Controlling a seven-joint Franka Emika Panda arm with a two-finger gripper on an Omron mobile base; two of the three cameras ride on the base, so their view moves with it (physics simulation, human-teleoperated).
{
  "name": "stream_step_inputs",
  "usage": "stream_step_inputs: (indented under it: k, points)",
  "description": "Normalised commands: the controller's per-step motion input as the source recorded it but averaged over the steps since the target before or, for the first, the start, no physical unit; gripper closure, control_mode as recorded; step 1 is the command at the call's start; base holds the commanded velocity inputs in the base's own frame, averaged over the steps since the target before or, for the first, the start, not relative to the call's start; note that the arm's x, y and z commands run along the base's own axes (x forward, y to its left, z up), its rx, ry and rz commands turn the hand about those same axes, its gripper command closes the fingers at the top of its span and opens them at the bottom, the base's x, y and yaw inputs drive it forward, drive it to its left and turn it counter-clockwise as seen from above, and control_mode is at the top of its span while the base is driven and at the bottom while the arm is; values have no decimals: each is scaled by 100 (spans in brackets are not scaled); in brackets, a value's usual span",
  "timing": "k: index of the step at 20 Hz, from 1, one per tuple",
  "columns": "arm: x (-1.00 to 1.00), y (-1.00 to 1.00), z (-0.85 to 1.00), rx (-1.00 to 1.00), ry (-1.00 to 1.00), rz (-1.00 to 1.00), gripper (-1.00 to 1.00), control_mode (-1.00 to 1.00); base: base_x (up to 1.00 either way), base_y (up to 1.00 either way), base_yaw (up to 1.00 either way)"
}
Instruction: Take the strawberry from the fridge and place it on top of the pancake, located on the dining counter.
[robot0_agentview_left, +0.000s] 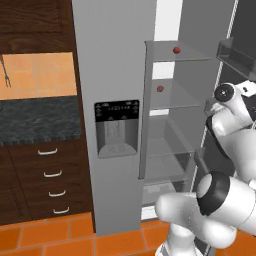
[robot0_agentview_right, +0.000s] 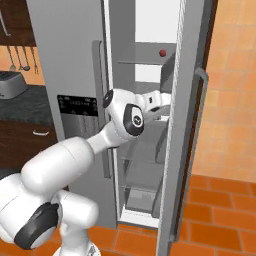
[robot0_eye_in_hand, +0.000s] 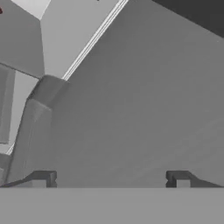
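Left base view: we note two red berries in the open fridge (robot0_agentview_left: 120, 75), the strawberry (robot0_agentview_left: 160, 89) on the middle shelf, another (robot0_agentview_left: 176, 50) above; we risk picking the wrong one. Right base view: the arm reaches in beside the door (robot0_agentview_right: 187, 125), which it could clip. Hand view: gripper (robot0_eye_in_hand: 110, 179) spread wide, empty, close to a grey wall.

I have the fridge (robot0_agentview_left: 120, 100) ahead with its right-hand door (robot0_agentview_right: 187, 125) swung open. Inside, two berries sit on separate shelves: one on the upper shelf (robot0_agentview_left: 176, 50), another on the shelf below it (robot0_agentview_left: 160, 89). Left of the fridge runs the counter (robot0_agentview_left: 40, 120), with drawers (robot0_agentview_left: 50, 175) beneath. My arm reaches behind the fridge's open door, the gripper (robot0_eye_in_hand: 109, 178) close against the door's inner face.
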Motion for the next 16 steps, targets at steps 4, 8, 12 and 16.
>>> stream_step_inputs:
  k: [4, 8, 12, 16]
  points:
    - [0, -99, 0, 9, 0, -14, -100, -100, 0, 0, 0]
    - [3, -84, 0, 7, 3, -8, -100, -100, 0, 0, 0]
    - [0, -45, 0, 9, 7, -1, -100, -100, 0, 0, 0]
    - [-49, 35, 1, 14, 0, 0, -100, -100, 0, 0, 0]
